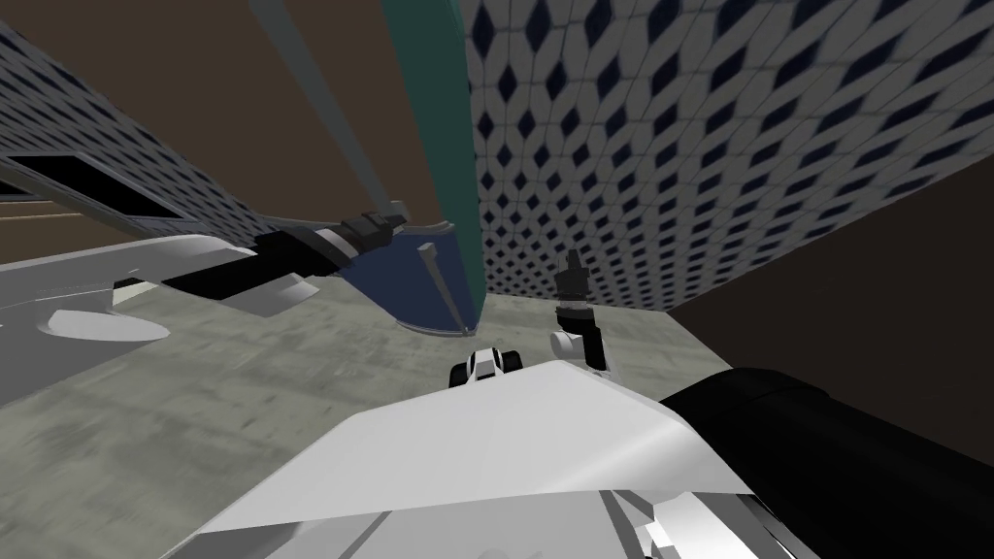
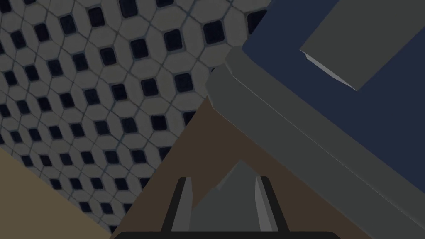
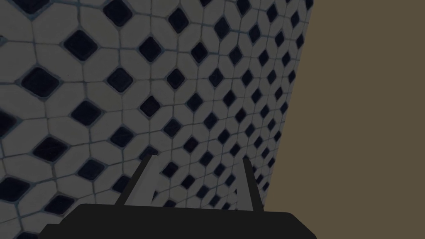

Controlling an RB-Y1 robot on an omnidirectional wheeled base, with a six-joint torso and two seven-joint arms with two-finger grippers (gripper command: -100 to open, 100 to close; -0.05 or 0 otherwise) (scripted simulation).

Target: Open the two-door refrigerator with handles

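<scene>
The refrigerator's brown door [image 1: 194, 87] carries a long grey handle [image 1: 325, 107] that runs down to my left gripper [image 1: 398, 213]. In the left wrist view the handle's grey end [image 2: 234, 182] sits between the fingers [image 2: 184, 203] of my left gripper [image 2: 224, 195], which are narrowed against its sides, with the brown door [image 2: 199, 137] behind. Beside it are a navy lower panel [image 1: 398, 286] with its own short grey handle [image 1: 439, 281] and a teal panel [image 1: 432, 116]. My right gripper [image 1: 573, 267] is held low in front of me, its fingers [image 3: 145, 178] apart with nothing between them.
A wall of white tiles with dark diamonds [image 1: 728, 126] stands right of the refrigerator and meets a plain brown wall [image 1: 874, 291]. A mottled grey floor [image 1: 194, 388] spreads to my left. In the left wrist view a grey bar [image 2: 290, 137] edges the navy panel [image 2: 373, 116].
</scene>
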